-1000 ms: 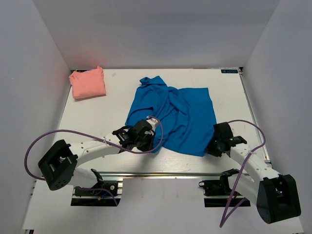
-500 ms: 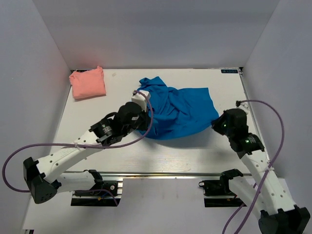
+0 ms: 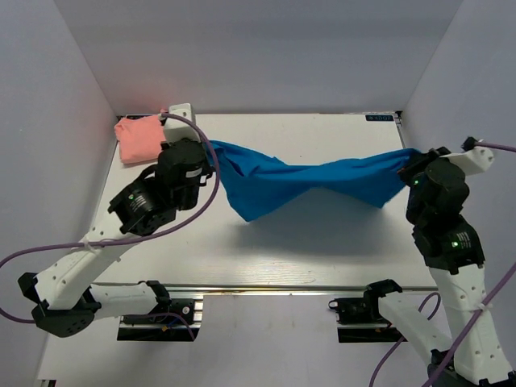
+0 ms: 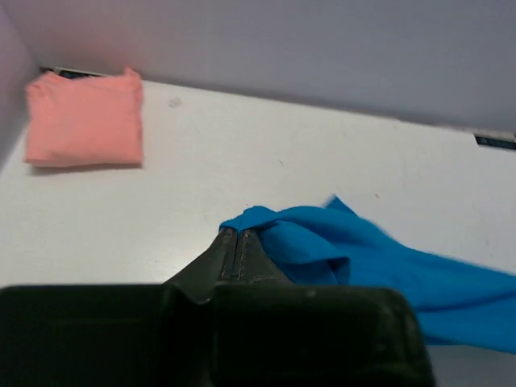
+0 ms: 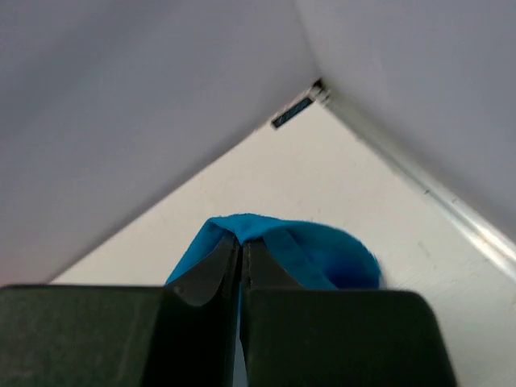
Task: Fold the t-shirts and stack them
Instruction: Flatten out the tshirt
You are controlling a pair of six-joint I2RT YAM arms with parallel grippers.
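The bright blue t-shirt (image 3: 310, 179) hangs stretched in the air across the table, sagging in the middle. My left gripper (image 3: 211, 148) is shut on its left end, and the cloth (image 4: 322, 242) bunches just past the closed tips (image 4: 235, 231). My right gripper (image 3: 411, 155) is shut on the right end, with blue cloth (image 5: 266, 230) wrapped over its tips (image 5: 242, 240). The salmon pink t-shirt (image 3: 145, 137) lies as a small square bundle in the far left corner, also in the left wrist view (image 4: 85, 119).
White walls close the table (image 3: 266, 242) in on the left, back and right. A metal rail (image 5: 427, 185) runs along the right edge. Purple cables loop from both arms near the front.
Both arms have lifted and drawn apart, pulling the blue shirt off the table into a taut span. One second ago the right gripper was nearly shut by the shirt's corner; now it grips it.
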